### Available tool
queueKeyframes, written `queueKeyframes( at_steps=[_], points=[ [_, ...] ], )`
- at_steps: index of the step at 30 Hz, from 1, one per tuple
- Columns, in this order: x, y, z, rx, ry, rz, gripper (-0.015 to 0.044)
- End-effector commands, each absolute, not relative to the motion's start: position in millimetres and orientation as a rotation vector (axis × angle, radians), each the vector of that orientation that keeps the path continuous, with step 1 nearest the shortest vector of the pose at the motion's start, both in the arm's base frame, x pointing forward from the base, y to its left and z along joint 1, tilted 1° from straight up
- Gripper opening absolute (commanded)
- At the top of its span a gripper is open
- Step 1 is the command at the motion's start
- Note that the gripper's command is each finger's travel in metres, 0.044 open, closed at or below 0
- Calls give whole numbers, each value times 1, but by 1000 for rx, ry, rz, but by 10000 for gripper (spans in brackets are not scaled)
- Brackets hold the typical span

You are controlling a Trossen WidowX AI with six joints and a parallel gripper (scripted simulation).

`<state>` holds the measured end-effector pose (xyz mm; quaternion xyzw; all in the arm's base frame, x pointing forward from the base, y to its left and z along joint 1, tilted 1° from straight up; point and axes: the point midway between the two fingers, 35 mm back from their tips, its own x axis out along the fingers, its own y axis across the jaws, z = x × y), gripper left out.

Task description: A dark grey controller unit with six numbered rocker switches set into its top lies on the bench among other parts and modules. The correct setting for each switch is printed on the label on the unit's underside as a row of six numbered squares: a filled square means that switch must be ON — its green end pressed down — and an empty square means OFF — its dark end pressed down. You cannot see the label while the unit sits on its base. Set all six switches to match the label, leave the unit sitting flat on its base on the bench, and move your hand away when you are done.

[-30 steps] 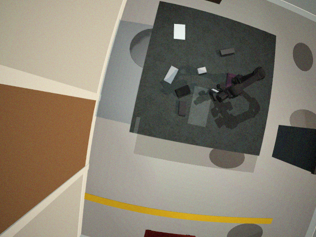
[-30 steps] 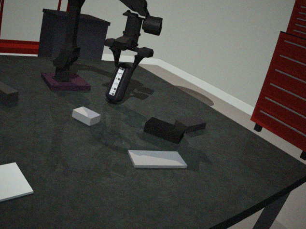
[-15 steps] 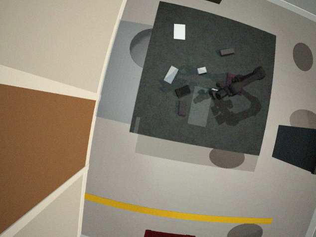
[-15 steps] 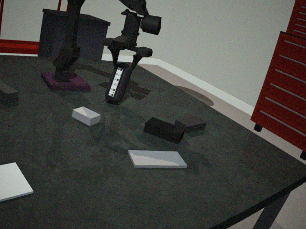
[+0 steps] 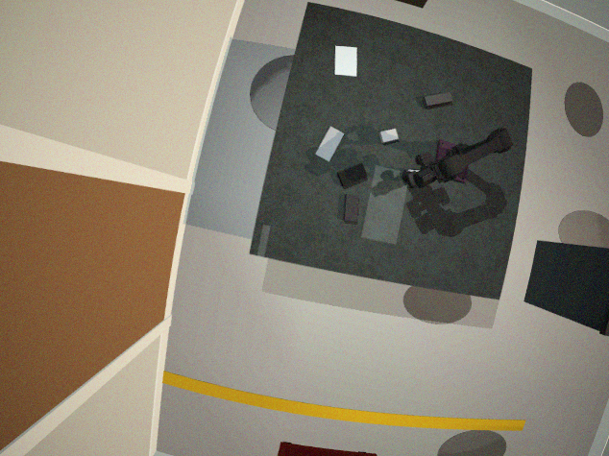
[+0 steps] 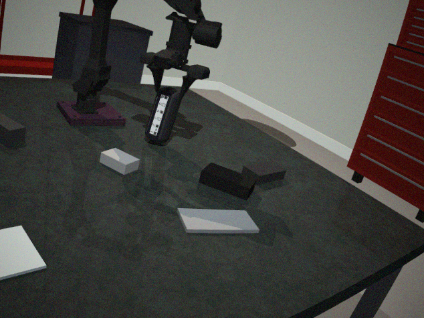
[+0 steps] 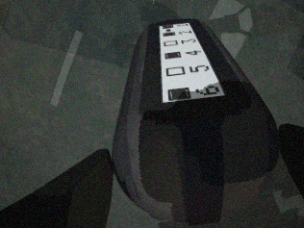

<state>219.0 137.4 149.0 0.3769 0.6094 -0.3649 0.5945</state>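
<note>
The dark grey controller unit (image 6: 172,118) (image 7: 161,152) stands steeply tilted on end between my fingers, its label side visible. My gripper (image 6: 168,94) (image 7: 197,148) is shut on its upper end, one finger on each side. The white label (image 6: 158,115) (image 7: 183,72) faces the wrist camera: squares 1, 2, 4 and 6 look filled, 3 and 5 empty; square 1 is small and foreshortened. The rocker switches are hidden on the far side. I cannot tell whether the unit's lower end touches the bench (image 5: 406,44) (image 6: 116,254).
A small white block (image 5: 389,135) (image 6: 119,161) lies near the unit. Beyond are a black block (image 5: 352,175) (image 6: 226,181), a dark brown block (image 5: 351,207) (image 6: 265,171) and a flat white block (image 5: 329,143) (image 6: 219,220). Another grey-brown block (image 5: 438,100) and a white sheet (image 5: 346,60) lie farther off.
</note>
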Motion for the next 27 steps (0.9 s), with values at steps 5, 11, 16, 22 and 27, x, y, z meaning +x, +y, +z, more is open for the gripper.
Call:
queueKeyframes(
  at_steps=[5,11,16,22,27],
  points=[
    [223,129,148,866,1405,-854,338],
    [225,125,148,866,1405,-854,338],
    [227,121,148,866,1404,-854,338],
    [229,116,148,866,1404,-854,338],
    [231,113,148,865,1404,-854,338]
  ],
)
